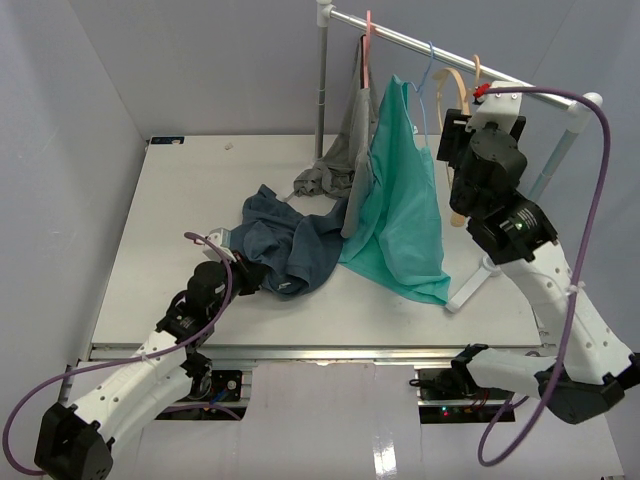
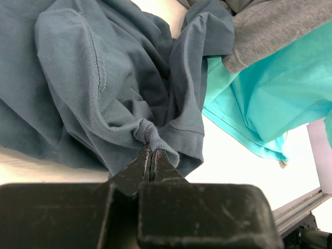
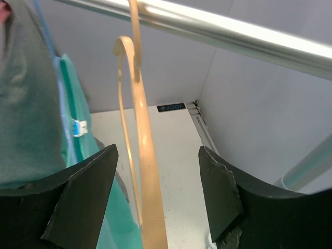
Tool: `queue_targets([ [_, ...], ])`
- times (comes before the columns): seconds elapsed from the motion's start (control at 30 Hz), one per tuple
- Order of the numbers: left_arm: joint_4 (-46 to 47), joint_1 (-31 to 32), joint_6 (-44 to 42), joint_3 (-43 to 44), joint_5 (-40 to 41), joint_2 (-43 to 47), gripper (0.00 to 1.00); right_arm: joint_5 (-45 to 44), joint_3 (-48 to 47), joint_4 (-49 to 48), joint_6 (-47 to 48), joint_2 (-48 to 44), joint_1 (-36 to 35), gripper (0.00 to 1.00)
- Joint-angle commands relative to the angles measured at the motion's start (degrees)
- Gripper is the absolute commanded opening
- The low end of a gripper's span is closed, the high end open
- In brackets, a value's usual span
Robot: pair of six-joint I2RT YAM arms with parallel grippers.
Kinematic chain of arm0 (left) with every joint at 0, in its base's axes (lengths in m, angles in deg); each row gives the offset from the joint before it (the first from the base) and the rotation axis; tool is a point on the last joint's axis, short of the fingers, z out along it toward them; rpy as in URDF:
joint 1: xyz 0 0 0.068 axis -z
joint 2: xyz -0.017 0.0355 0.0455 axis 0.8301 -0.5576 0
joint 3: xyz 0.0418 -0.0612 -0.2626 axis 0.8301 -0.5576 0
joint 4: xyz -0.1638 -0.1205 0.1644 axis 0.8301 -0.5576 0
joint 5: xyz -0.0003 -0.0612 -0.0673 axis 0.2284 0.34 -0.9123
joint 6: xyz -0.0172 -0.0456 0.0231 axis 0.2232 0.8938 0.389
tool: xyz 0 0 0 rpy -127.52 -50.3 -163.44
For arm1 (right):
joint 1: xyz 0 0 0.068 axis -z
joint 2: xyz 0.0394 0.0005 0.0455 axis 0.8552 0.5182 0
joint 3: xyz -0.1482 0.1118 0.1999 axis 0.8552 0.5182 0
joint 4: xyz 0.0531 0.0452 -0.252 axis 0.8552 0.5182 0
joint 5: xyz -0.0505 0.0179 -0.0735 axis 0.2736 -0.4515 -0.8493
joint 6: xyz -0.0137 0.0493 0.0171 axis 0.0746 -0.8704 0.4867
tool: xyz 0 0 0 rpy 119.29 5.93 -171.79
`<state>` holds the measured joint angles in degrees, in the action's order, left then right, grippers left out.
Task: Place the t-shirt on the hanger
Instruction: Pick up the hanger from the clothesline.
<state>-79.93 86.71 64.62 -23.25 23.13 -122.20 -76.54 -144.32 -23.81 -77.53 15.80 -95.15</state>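
Note:
The dark slate-blue t-shirt [image 1: 285, 240] lies crumpled on the table; it fills the left wrist view [image 2: 104, 88]. My left gripper [image 1: 248, 272] is shut on a bunched fold of its edge [image 2: 153, 142]. The tan hanger [image 1: 458, 150] hangs by its hook from the rail at the right. In the right wrist view the hanger [image 3: 142, 155] runs down between my right gripper's [image 3: 158, 181] open fingers, closer to the left finger [image 3: 85, 192], with no contact. My right gripper [image 1: 452, 140] sits high by the rail.
A metal rail [image 1: 450, 55] on a stand crosses the back right. A bright teal-green garment [image 1: 405, 210] hangs from a thin blue hanger [image 1: 428, 70]. A grey garment [image 1: 345, 150] hangs from a thin pink hanger [image 1: 368, 45]. Both drape onto the table beside the t-shirt.

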Motion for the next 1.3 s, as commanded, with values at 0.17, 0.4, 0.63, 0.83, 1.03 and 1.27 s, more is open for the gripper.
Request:
queue_targets([
  [0.17, -0.4, 1.9, -0.9, 1.2, 0.2, 2.4, 0.0, 18.0, -3.5, 6.7, -7.3, 6.6, 11.0, 0.7],
  [0.4, -0.6, 2.1, -0.9, 1.2, 0.7, 2.9, 0.0, 17.4, -3.4, 5.5, -6.4, 7.3, 11.9, 0.65],
  [0.63, -1.0, 2.3, -0.9, 1.2, 1.0, 3.5, 0.0, 17.1, -5.2, 4.6, -4.1, 8.1, 12.3, 0.59],
  [0.83, -1.0, 2.4, -0.9, 1.3, 1.1, 3.3, 0.0, 20.8, -7.1, 3.6, -3.2, 8.7, 12.9, 0.52],
  [1.03, -1.1, 2.5, -0.9, 1.4, 1.2, 3.7, 0.0, 22.8, -7.8, 3.7, -3.6, 9.4, 13.2, 0.51],
  [1.27, -1.3, 2.6, -0.9, 1.4, 1.5, 3.8, 0.0, 24.7, -7.7, 3.7, -4.7, 10.4, 14.6, 0.46],
])
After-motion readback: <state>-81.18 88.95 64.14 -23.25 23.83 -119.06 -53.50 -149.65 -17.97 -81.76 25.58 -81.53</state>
